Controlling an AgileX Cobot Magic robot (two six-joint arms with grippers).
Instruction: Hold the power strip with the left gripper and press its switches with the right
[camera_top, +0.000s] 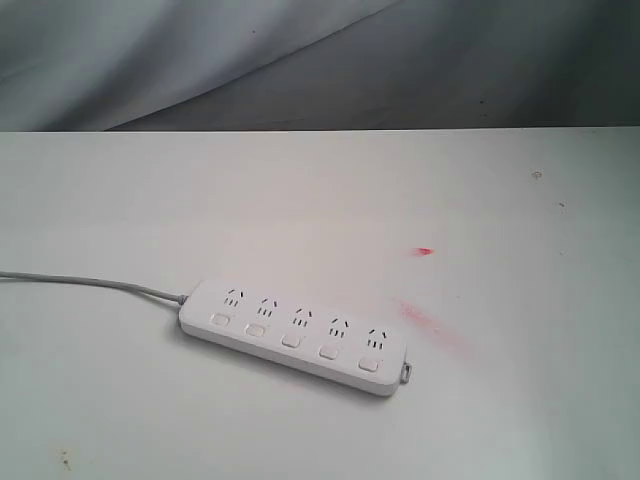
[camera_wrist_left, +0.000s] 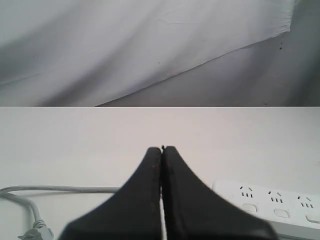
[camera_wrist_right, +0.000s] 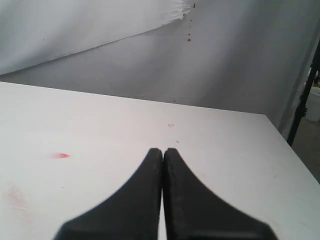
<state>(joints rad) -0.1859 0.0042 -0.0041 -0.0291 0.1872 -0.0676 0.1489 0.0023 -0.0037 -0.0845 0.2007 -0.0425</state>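
Note:
The white power strip (camera_top: 295, 335) lies flat on the white table, slanting toward the near right, with a small grey tab (camera_top: 407, 372) at its right end. Its switches (camera_top: 291, 340) form a row of small rounded-square buttons, one below each socket group. A thin grey cord (camera_top: 90, 282) runs off to the left. Neither arm shows in the exterior view. In the left wrist view my left gripper (camera_wrist_left: 162, 149) is shut and empty above the table, with the power strip (camera_wrist_left: 270, 206) and cord (camera_wrist_left: 60, 189) beyond it. My right gripper (camera_wrist_right: 163, 150) is shut, also empty, over bare table.
The white table (camera_top: 320, 200) ends at a far edge against a grey draped backdrop (camera_top: 300, 60). Red smears (camera_top: 425, 252) mark the tabletop right of the strip. In the right wrist view the table's right edge drops off beside a black stand leg (camera_wrist_right: 305, 95).

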